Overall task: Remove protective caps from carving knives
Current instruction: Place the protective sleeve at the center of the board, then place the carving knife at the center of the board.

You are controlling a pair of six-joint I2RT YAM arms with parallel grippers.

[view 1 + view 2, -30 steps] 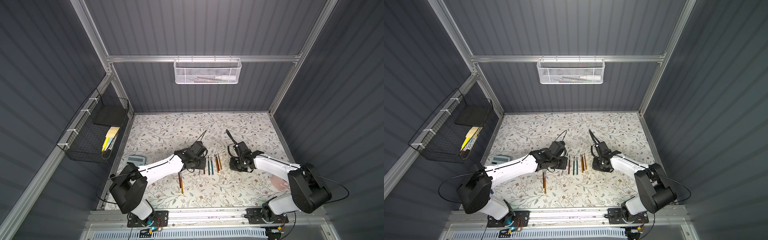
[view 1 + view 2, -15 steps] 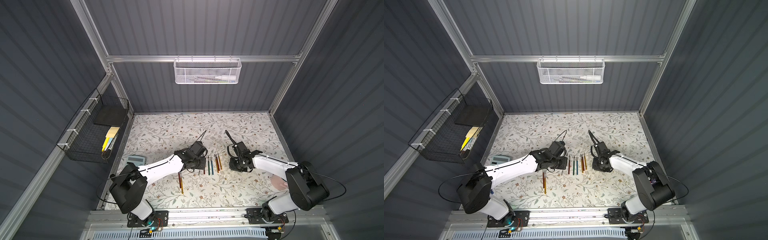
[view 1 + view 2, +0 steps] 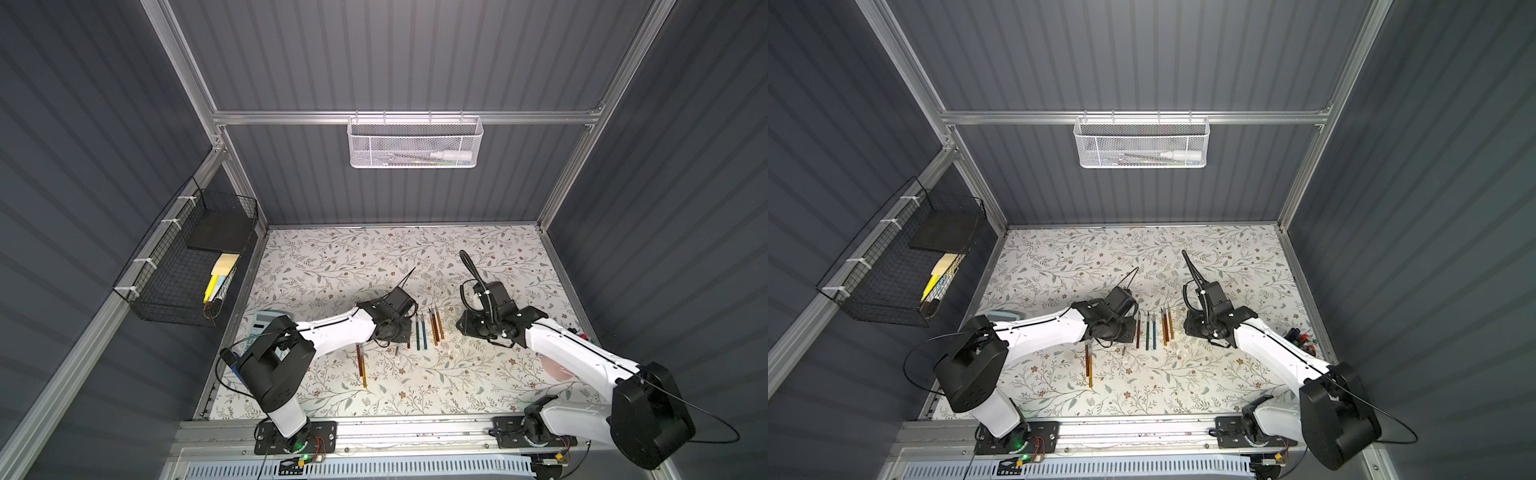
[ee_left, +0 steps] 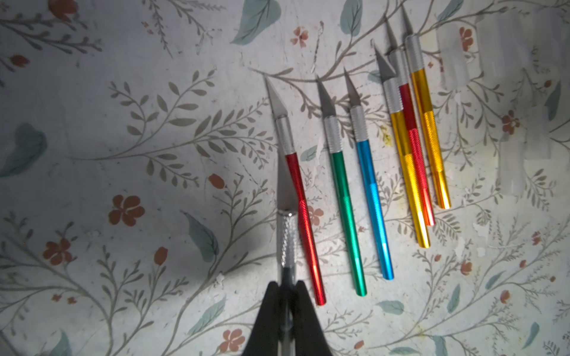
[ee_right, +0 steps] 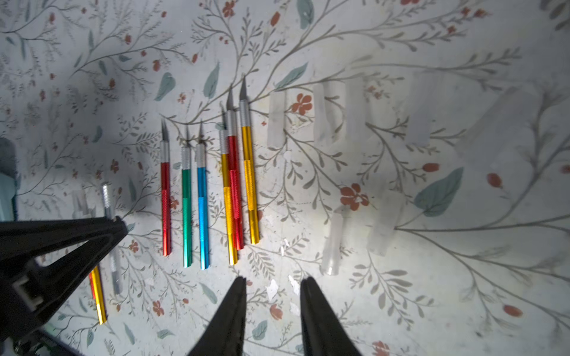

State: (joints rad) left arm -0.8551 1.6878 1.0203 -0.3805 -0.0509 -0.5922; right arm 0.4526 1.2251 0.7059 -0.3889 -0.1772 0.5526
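My left gripper (image 4: 287, 285) is shut on a silver carving knife (image 4: 287, 240) with a bare blade, held just over the table beside a red knife (image 4: 300, 209). Several uncapped carving knives (image 3: 426, 332) in red, green, blue and gold lie in a row between the arms. My right gripper (image 5: 273, 282) stands open and empty to the right of the row. Several clear protective caps (image 5: 331, 246) lie loose on the table around it. Two more knives, red and gold (image 3: 362, 365), lie nearer the front under the left arm. In both top views the left gripper (image 3: 1121, 332) is low by the row.
A grey calculator (image 3: 264, 322) sits at the table's left edge. A black wire basket (image 3: 187, 266) with yellow pens hangs on the left wall, and a white mesh basket (image 3: 415, 141) hangs on the back wall. A pink object (image 3: 555, 368) lies under the right arm.
The right gripper's jaws have spread apart. The right arm's elbow has swung outward, the left arm has hardly moved, and the left gripper still holds the silver knife.
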